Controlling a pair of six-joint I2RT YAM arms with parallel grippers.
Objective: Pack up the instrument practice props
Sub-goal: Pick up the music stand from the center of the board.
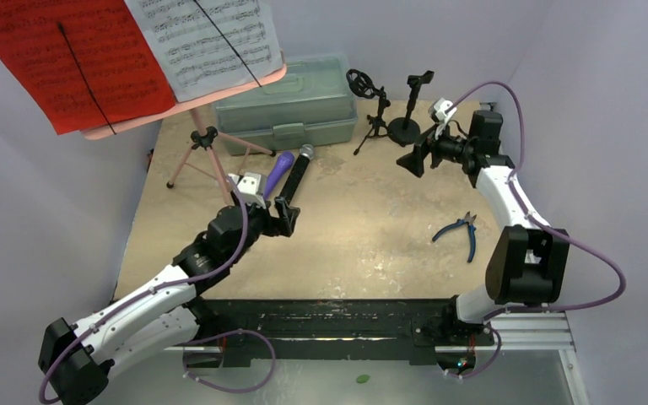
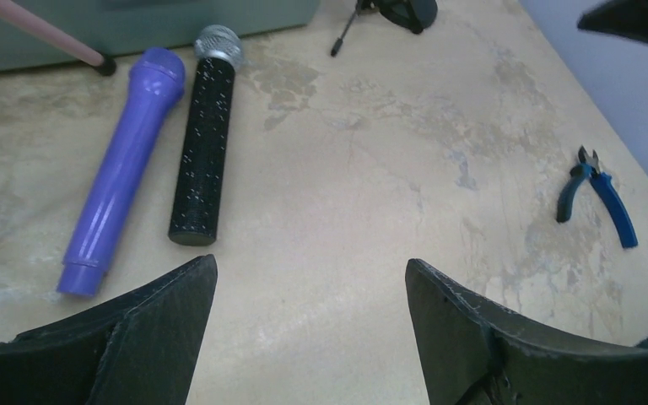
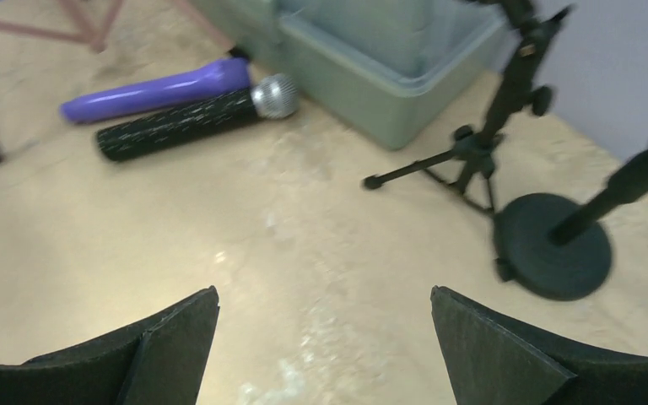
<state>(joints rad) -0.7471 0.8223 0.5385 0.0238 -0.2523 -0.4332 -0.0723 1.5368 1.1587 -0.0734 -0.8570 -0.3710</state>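
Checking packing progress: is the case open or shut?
Shut: the case has its lid flat on the base in the top and right wrist views; the purple microphone and black microphone lie outside it.

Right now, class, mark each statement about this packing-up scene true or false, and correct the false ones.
1. The purple plastic microphone lies beside the black silver-headed microphone on the beige table. True.
2. The left claw is shut on the purple plastic microphone. False: it is open and empty.
3. The blue-handled pliers lie inside the grey-green plastic case. False: they lie on the beige table.
4. The red and white sheet-music pages rest on the pink metal tray. True.
5. The right claw is open, holding nothing. True.
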